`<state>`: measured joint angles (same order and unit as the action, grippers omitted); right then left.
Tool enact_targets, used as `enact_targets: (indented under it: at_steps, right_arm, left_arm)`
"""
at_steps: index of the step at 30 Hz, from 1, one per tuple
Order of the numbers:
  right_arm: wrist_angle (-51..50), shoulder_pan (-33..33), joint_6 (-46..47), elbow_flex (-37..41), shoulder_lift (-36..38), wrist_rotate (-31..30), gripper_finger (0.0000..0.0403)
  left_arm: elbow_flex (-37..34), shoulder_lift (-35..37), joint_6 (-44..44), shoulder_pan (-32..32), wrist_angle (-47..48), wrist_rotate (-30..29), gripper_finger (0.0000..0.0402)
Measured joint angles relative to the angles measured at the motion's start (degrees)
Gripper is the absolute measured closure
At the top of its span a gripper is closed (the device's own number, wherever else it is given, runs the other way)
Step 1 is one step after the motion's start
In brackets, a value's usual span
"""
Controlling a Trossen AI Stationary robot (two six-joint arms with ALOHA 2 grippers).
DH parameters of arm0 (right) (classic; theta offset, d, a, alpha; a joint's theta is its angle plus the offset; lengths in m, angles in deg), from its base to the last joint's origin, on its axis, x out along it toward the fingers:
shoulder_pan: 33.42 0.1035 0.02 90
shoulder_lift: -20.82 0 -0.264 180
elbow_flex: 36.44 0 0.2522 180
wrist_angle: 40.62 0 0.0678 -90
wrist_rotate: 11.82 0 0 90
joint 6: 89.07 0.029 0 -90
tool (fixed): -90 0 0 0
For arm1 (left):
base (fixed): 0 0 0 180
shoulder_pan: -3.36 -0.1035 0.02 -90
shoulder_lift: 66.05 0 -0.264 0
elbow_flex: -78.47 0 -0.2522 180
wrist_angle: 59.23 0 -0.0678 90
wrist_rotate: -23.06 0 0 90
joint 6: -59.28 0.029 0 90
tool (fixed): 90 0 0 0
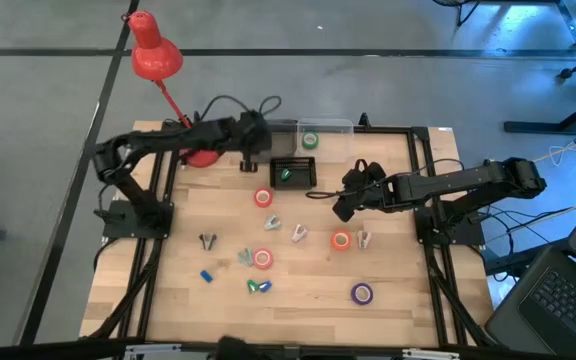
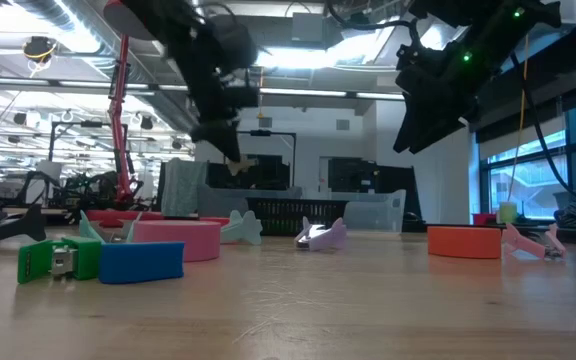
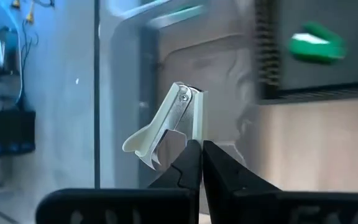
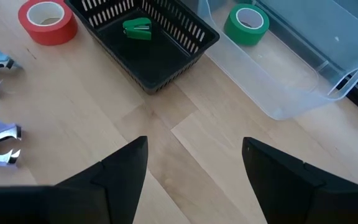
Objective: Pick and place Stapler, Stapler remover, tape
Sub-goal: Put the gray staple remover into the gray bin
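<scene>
My left gripper (image 1: 253, 148) hangs high over the table's far side, beside the clear bin (image 1: 333, 128), shut on a pale staple remover (image 3: 169, 127). My right gripper (image 4: 194, 146) is open and hovers above bare wood to the right of the black basket (image 1: 294, 172). A green stapler (image 4: 137, 28) lies in the basket and a green tape roll (image 4: 246, 22) in the clear bin. Red tape rolls (image 1: 263, 198) (image 1: 263, 258), an orange one (image 1: 340, 240) and a purple one (image 1: 361, 293) lie flat on the table. My left gripper pinches the pale staple remover between its two fingertips at the winged handle end (image 3: 166, 146). The riveted end (image 3: 184, 96) sticks out beyond the fingers. The fingers point down from above, and the remover (image 2: 238, 165) hangs lifted clear of the table.
Several staple removers (image 1: 273, 225) (image 1: 298, 235) (image 1: 363, 240) (image 1: 208, 240) lie scattered mid-table. A blue stapler (image 1: 206, 275) and a green one (image 1: 258, 287) sit near the front edge. A red desk lamp (image 1: 153, 55) stands at the far left corner.
</scene>
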<state>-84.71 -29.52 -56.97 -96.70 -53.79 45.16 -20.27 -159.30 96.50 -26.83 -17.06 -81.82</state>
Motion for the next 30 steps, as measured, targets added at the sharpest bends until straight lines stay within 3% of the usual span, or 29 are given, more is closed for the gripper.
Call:
enact_targets:
  at_steps: [10,23,30]
  right_arm:
    - [0.1,0.0,-1.3,0.0,0.0,0.0,0.0139]
    - [0.4,0.0,-2.5,0.0,0.0,-0.4,0.0139]
    - [0.4,0.0,-2.5,0.0,0.0,-0.4,0.0139]
  left_arm:
    - [7.3,-11.4,1.0,-7.0,6.4,4.1,0.0400]
    - [7.6,-18.0,0.2,-8.6,5.7,7.3,0.0400]
    - [7.5,-16.8,-0.5,-7.3,5.2,6.1,0.0350]
